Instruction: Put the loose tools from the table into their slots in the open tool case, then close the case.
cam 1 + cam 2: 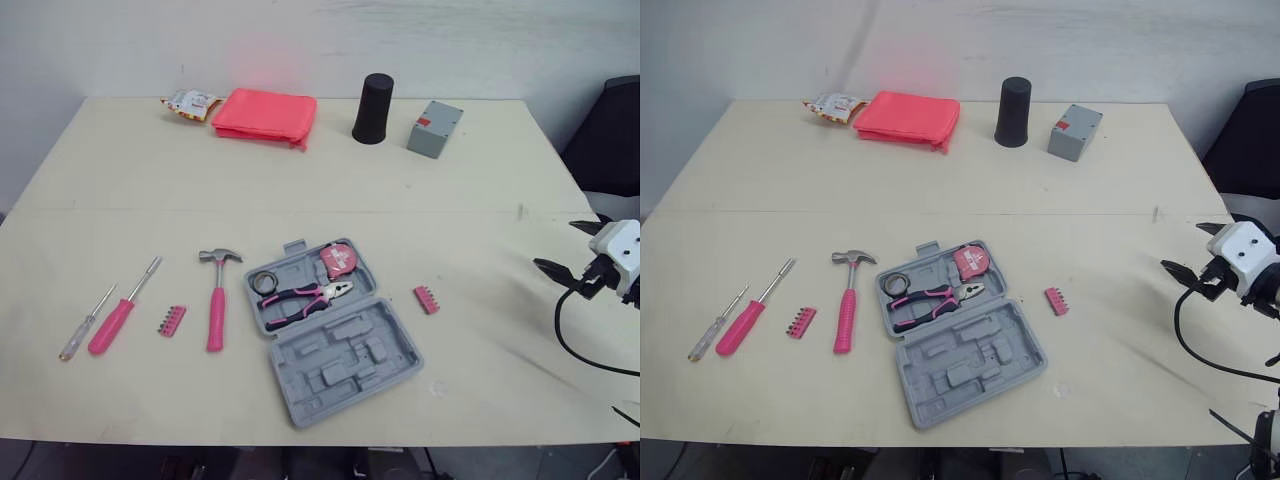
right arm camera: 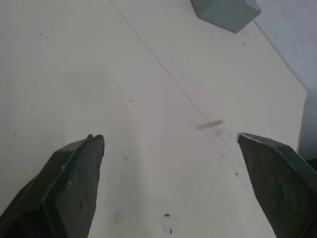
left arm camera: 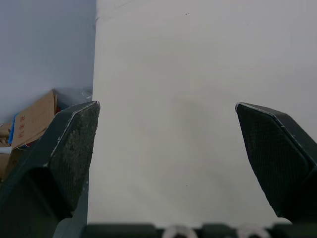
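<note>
The open grey tool case (image 1: 345, 372) lies at the table's front middle. In its far half sit a pink tape measure (image 1: 340, 261), pink-handled pliers (image 1: 303, 298) and a black tape roll (image 1: 264, 282). Left of the case lie a pink hammer (image 1: 217, 298), a pink bit holder (image 1: 171, 320), a pink screwdriver (image 1: 122, 313) and a thin clear-handled screwdriver (image 1: 84, 324). Another pink bit holder (image 1: 427, 299) lies just right of the case. My right gripper (image 1: 563, 249) hovers open and empty over the table's right edge. My left gripper (image 3: 167, 105) is open over bare table beside an edge.
Along the far edge stand a pink pouch (image 1: 265, 116), a snack packet (image 1: 189, 103), a black cup (image 1: 373, 108) and a grey box (image 1: 435, 129). A dark chair (image 1: 612, 130) stands beyond the right edge. A cardboard box (image 3: 32, 119) sits on the floor below the table.
</note>
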Available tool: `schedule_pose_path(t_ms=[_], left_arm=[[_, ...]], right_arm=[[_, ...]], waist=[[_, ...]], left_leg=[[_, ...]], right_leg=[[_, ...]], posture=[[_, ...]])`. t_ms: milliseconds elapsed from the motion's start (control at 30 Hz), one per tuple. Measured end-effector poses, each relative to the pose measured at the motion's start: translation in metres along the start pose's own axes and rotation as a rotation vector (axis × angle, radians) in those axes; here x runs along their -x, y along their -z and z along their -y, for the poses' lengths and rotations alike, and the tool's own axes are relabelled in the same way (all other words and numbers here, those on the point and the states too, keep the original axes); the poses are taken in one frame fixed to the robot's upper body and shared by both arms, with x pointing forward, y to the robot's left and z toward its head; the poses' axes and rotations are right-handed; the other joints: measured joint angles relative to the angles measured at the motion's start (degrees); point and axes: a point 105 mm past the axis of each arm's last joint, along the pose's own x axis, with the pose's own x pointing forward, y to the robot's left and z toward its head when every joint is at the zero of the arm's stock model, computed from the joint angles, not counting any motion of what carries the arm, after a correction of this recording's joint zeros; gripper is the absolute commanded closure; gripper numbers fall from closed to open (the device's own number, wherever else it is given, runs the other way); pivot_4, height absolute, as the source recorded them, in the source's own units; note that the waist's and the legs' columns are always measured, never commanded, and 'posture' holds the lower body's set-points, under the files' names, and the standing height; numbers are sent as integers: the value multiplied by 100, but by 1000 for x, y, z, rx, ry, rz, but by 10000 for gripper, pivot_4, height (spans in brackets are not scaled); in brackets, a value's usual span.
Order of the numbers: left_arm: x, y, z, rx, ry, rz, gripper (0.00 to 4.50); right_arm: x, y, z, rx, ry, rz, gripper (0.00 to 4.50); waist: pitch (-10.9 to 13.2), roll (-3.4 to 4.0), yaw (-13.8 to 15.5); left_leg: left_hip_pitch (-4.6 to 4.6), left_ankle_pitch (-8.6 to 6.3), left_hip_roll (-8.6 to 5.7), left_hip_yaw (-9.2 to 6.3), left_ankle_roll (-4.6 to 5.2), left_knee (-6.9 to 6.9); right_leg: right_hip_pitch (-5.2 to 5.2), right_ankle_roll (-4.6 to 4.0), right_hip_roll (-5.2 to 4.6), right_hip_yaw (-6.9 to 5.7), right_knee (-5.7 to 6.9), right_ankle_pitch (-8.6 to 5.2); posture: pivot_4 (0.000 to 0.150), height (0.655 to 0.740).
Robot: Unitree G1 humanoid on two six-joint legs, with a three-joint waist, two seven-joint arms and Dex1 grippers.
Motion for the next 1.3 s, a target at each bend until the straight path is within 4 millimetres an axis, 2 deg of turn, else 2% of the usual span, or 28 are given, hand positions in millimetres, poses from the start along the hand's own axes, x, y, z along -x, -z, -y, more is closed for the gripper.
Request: schedule_pose_path(t_ms=[67, 200, 233, 333, 400, 533, 633, 700, 833, 900, 1000, 1033, 1133, 1300], left_arm=[[-2, -3, 2, 10, 11, 14, 591], [-18, -39, 22, 25, 137, 159, 591], [-21, -51, 32, 2, 190, 194, 591], [-28, -75, 58, -22, 304, 261, 591], [-32, -91, 85, -69, 418, 271, 591], [-34, -118, 139, -157, 634, 287, 591], [-30, -125, 176, -204, 769, 265, 591], [-27, -125, 194, -223, 836, 242, 6028], [-19, -128, 239, -201, 944, 246, 21632], [-13, -121, 262, -183, 981, 228, 31456], [-11, -109, 285, -174, 996, 191, 44722], [-12, -106, 292, -166, 990, 179, 45000], [-14, -104, 305, -163, 965, 174, 45000], [-17, -101, 324, -150, 962, 162, 45000]], right_arm=[[0, 0, 0, -4, -3, 2, 0], [-7, -15, -6, -22, -55, 66, 0], [-13, -27, -13, -29, -102, 112, 0], [-23, -44, -39, -66, -247, 167, 0], [-27, -57, -57, -78, -341, 199, 0], [-33, -88, -78, -52, -471, 270, 0], [-33, -103, -94, -71, -565, 294, 0], [-33, -110, -106, -90, -625, 301, 0], [-35, -118, -146, -56, -795, 296, 12111], [-40, -109, -153, -10, -799, 276, 23071], [-45, -94, -153, 27, -780, 231, 38193], [-49, -94, -153, 38, -769, 239, 43962], [-58, -101, -156, 73, -757, 278, 44561], [-73, -102, -160, 105, -738, 284, 44561]], waist=[[0, 0, 1], [0, 0, 10], [0, 0, 15], [0, 0, 18], [0, 0, 19], [2, 4, 27], [2, 4, 38], [3, 4, 50], [3, 5, 82], [3, 6, 110], [4, 6, 163], [4, 6, 168], [4, 6, 172], [3, 7, 168]], left_leg=[[0, 0, 0, 0, 0, 0], [-2, 2, 6, -2, -3, 2], [-3, 2, 8, -4, -4, 2], [-8, 2, 11, -5, -6, 3], [-15, 1, 12, -4, -5, 15], [-30, -3, 14, -8, 0, 47], [-30, -4, 14, -9, 1, 45], [-31, -4, 15, -10, 1, 42], [-35, -6, 15, -11, 3, 47], [-39, -7, 14, -10, 5, 49], [-50, -5, 15, -11, 8, 55], [-56, -4, 18, -17, 8, 61], [-60, -3, 21, -20, 8, 64], [-66, -2, 20, -20, 9, 68]], right_leg=[[0, 0, 0, 0, 0, 0], [1, -6, 1, -2, 1, 4], [1, -6, 3, -2, 1, 4], [-2, -6, 6, -8, -1, 4], [-4, -6, 6, -11, -3, 5], [-4, -1, 6, -12, -2, 11], [-2, -1, 7, -10, -8, 14], [-2, -1, 9, -11, -12, 14], [-2, 0, 10, -8, -16, 16], [-1, 3, 11, -7, -32, 24], [-2, 5, 17, -10, -41, 31], [-3, 4, 19, -15, -41, 34], [-2, 2, 22, -19, -47, 41], [-2, 6, 23, -21, -55, 46]], posture=[[1500, 7400], [1500, 7400], [1500, 7400], [1500, 7400], [1500, 7400], [1500, 7400], [1500, 7400], [1500, 7400], [1500, 7400], [1500, 7400], [1500, 7400], [1500, 7400], [1500, 7400], [1500, 7400]])
